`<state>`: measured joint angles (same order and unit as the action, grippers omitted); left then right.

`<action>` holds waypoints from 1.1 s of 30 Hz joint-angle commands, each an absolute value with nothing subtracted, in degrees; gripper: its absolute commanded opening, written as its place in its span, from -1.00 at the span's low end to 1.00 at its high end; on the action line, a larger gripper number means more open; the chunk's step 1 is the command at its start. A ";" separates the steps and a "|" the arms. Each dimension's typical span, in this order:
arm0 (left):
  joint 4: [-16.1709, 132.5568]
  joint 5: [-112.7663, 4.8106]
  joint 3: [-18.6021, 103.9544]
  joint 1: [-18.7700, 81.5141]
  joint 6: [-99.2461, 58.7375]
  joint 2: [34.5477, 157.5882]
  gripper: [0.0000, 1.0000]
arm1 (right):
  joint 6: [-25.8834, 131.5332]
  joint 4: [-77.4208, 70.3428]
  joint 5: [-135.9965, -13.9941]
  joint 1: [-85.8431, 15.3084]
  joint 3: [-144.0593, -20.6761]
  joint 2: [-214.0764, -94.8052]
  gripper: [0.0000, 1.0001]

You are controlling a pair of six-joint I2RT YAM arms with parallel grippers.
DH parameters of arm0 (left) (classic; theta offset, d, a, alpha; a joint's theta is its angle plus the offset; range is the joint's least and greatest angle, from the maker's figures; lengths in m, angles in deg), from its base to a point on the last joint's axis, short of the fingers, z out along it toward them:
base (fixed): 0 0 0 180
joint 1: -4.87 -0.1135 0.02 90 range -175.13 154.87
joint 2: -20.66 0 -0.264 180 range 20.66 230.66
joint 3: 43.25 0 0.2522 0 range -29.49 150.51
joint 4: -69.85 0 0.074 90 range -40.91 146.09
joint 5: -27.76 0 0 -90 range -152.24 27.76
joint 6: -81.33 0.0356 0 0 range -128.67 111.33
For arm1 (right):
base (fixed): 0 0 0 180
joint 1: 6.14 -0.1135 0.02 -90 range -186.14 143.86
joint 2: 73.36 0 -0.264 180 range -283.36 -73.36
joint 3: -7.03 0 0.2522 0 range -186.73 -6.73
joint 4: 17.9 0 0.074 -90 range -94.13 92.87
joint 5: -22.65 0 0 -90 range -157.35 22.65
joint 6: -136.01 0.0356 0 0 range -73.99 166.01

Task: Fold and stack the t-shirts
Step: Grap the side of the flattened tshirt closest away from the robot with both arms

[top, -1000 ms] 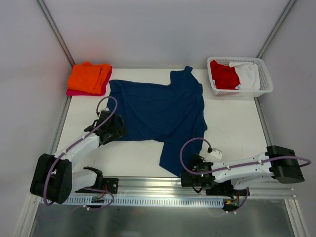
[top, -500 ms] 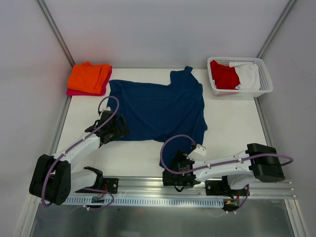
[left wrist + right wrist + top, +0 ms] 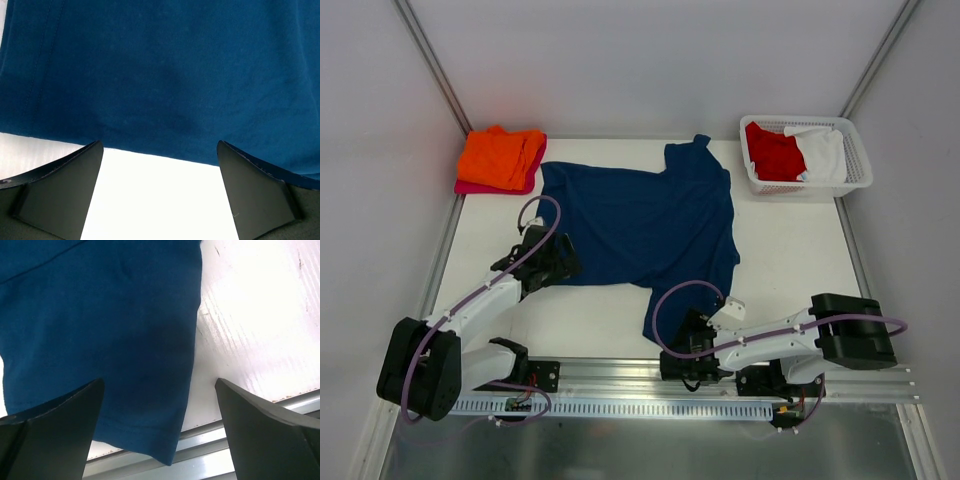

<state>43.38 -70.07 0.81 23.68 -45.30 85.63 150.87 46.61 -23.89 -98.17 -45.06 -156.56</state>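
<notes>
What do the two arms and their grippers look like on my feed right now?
The left arm and right arm have white links, bulky black joints and a lilac cable looping along each. The left gripper and right gripper each have two flat, wedge-shaped black fingers.

The left arm [image 3: 485, 295] and right arm [image 3: 775, 342] are built alike, with slim white links between chunky black joint housings. The largest housing on each is a rounded black drum at the shoulder. A lilac cable [image 3: 536, 197] runs along the left arm and bows free near its wrist. A second lilac cable [image 3: 692, 283] arcs from the right arm beside a small white block [image 3: 730, 310]. The left gripper [image 3: 159, 145] and right gripper [image 3: 159, 382] both carry matte dark-grey, wedge-shaped fingers [image 3: 57, 192] with plain flat faces.
</notes>
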 commanded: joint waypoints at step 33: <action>43.87 -72.61 1.53 25.26 -44.18 86.58 0.98 | 147.78 27.51 -34.22 -95.53 -54.99 -171.62 0.42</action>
<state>43.40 -70.71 0.79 24.45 -45.27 86.27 142.32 46.15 -23.19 -95.22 -56.43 -170.15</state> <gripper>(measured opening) 0.990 0.725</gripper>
